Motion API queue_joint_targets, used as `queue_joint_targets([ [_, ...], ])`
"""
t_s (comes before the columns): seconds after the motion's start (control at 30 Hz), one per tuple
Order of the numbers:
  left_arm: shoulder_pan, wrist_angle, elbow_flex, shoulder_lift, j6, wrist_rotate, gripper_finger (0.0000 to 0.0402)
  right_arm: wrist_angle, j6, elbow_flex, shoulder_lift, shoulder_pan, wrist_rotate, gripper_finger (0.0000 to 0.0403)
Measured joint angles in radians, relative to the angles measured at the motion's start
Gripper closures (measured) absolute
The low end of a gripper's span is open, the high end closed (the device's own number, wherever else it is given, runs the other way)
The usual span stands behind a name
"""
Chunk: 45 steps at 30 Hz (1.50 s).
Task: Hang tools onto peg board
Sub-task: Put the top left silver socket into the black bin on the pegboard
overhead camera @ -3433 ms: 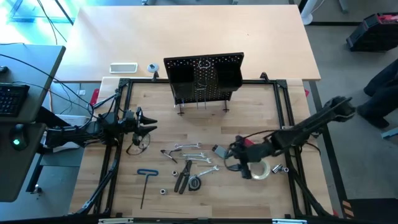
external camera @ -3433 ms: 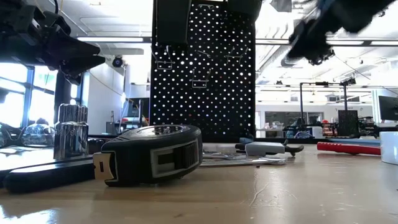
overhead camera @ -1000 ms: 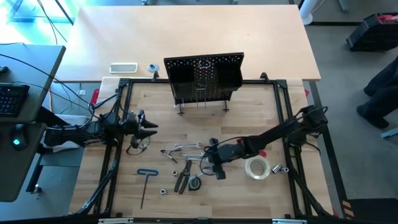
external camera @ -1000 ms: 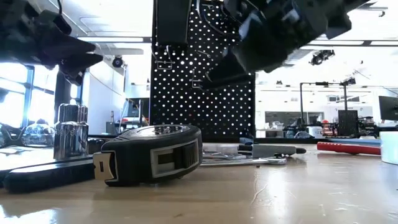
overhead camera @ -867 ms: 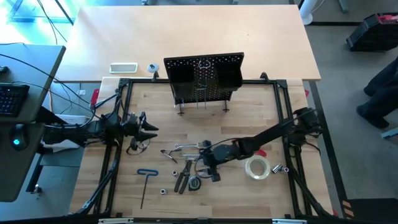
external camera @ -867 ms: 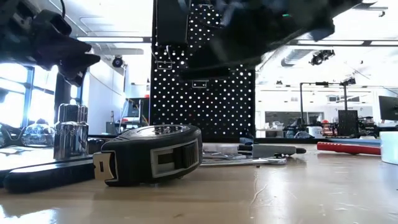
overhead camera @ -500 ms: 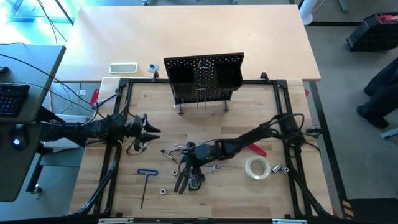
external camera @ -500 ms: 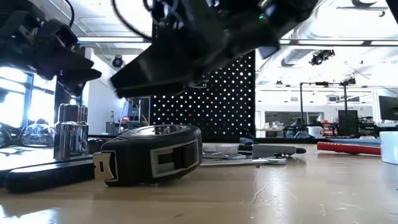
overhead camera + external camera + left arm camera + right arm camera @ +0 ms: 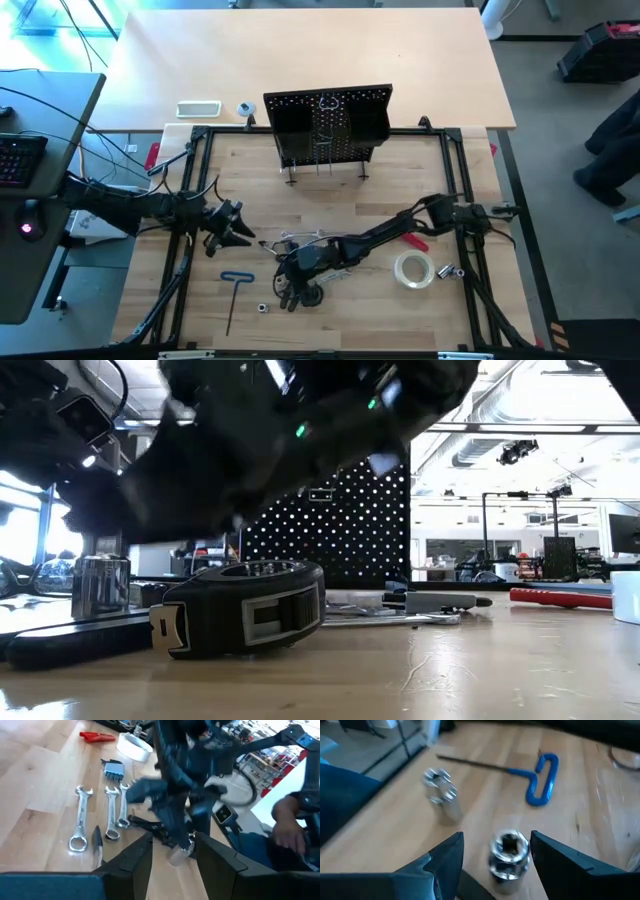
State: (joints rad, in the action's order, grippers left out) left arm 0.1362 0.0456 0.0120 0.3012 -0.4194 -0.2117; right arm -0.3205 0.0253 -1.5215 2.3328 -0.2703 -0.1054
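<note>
The black peg board (image 9: 328,125) stands upright at the table's far middle. Silver wrenches (image 9: 300,240), dark-handled pliers (image 9: 297,292), a blue T-handle hex key (image 9: 237,285), a red-handled tool (image 9: 414,241) and a clear tape roll (image 9: 413,270) lie flat on the table. My right gripper (image 9: 288,288) is low over the pliers and sockets. It is open, with one finger on either side of an upright silver socket (image 9: 507,851). My left gripper (image 9: 240,232) is open and empty, left of the wrenches (image 9: 80,817).
A second socket (image 9: 440,790) lies beyond the first, near the hex key (image 9: 542,785). A black tape measure (image 9: 245,605) lies near the front edge. The black table frame (image 9: 190,200) runs along the sides. A person's hand (image 9: 285,817) shows beyond the table.
My right gripper has swept toward the table's left and near edges, from beside the tape roll past the wrenches, down over the pliers and sockets. My left gripper has gone a little toward the near edge. Only a small grey tool behind the tape measure has visibly moved.
</note>
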Motion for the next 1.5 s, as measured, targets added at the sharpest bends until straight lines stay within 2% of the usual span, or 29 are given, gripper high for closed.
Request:
queue_joint_targets([
  [0.2, 0.011, -0.003, 0.0, 0.002, 0.001, 0.011, 0.0264, 0.029, 0.028, -0.091, 0.071, -0.002, 0.046, 0.0193],
  [0.43, 0.011, -0.005, 0.0, 0.002, 0.029, 0.013, 0.0264, 0.158, 0.023, -0.139, 0.068, -0.017, 0.053, 0.0296],
  [0.73, 0.01, 0.0, 0.0, 0.002, 0.029, 0.02, 0.0264, 0.291, 0.019, -0.197, 0.063, -0.04, 0.08, 0.0297],
  [0.83, 0.01, 0.004, 0.0, 0.002, 0.03, 0.038, 0.0264, 0.418, 0.0, -0.257, 0.053, -0.045, 0.088, 0.0297],
  [1.17, 0.01, 0.006, 0.0, 0.002, 0.048, 0.092, 0.0264, 0.844, -0.13, -0.535, -0.06, -0.069, 0.22, 0.0297],
  [1.5, 0.01, 0.005, 0.0, 0.002, 0.121, 0.182, 0.0264, 1.325, -0.183, -0.836, -0.191, 0.005, 0.48, 0.0297],
])
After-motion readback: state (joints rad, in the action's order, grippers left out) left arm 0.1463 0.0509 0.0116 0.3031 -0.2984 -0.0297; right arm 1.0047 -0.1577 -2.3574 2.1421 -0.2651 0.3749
